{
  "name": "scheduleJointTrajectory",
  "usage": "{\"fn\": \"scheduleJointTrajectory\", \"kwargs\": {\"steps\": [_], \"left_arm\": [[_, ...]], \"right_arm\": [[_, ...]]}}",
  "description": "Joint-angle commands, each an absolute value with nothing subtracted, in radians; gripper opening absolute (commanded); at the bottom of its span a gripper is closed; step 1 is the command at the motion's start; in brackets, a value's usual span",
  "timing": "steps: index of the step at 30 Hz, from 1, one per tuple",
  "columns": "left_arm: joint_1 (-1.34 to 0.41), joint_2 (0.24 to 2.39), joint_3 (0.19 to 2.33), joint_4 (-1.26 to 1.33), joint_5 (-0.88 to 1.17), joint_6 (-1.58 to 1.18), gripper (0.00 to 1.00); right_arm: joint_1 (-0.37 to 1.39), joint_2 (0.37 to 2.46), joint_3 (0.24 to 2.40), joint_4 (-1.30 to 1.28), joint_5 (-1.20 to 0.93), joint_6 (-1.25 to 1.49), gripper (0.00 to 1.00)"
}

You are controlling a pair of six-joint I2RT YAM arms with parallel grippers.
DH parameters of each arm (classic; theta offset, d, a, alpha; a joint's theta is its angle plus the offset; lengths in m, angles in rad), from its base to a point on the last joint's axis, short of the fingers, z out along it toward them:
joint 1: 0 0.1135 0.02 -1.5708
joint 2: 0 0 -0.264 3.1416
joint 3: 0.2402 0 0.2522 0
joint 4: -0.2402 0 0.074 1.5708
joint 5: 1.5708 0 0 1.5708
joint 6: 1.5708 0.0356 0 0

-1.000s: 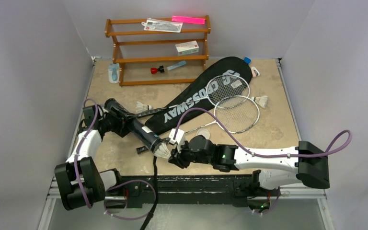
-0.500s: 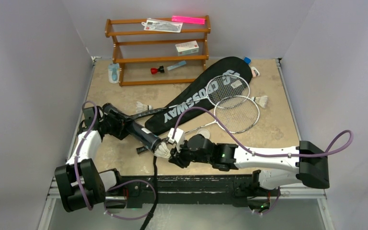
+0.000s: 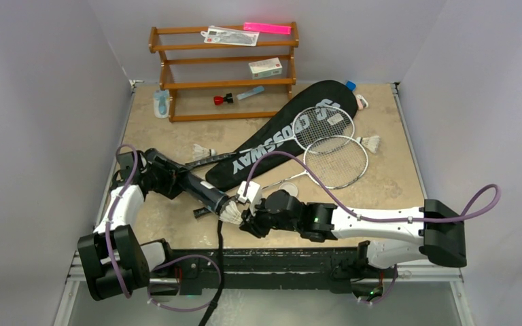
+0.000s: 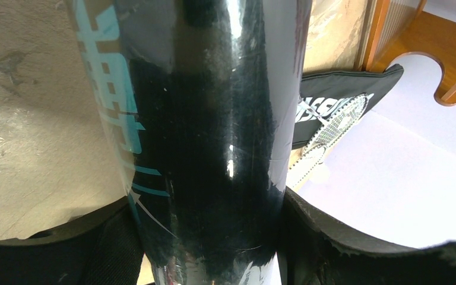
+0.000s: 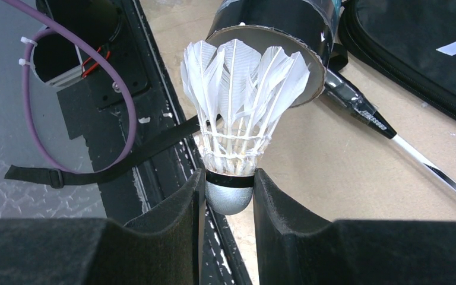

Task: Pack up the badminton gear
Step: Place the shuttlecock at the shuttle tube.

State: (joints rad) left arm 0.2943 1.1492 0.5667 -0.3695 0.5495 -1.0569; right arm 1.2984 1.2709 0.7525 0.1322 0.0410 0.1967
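Pinching the shuttlecock (image 5: 237,107) by its cork at the scene's near edge, the right gripper (image 5: 228,178) points the feathers at the open mouth of the tube (image 5: 276,27), which slants away far-left, clamped in the left gripper (image 4: 208,231).

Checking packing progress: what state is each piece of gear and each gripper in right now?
tube, open-ended, clamped by left gripper
shuttlecock, gripped at its cork by right gripper, feathers at tube mouth
other shuttlecocks, loose on table
rackets, lying out, unpacked
bag, flat on table; open or zipped, cannot tell
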Motion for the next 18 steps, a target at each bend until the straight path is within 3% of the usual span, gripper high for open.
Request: {"fn": "scheduleJointTrajectory", "kwargs": {"steps": [1, 18], "left_arm": [[0.302, 1.129, 0.606, -0.341, 0.576, -1.081, 0.53], [0.302, 1.176, 0.613, -0.260, 0.771, -1.011, 0.52]], "right_arm": [[1.296, 1.278, 0.788, 0.130, 0.020, 0.194, 0.15], [1.287, 1.278, 0.782, 0.140, -0.033, 0.211, 0.15]]}}
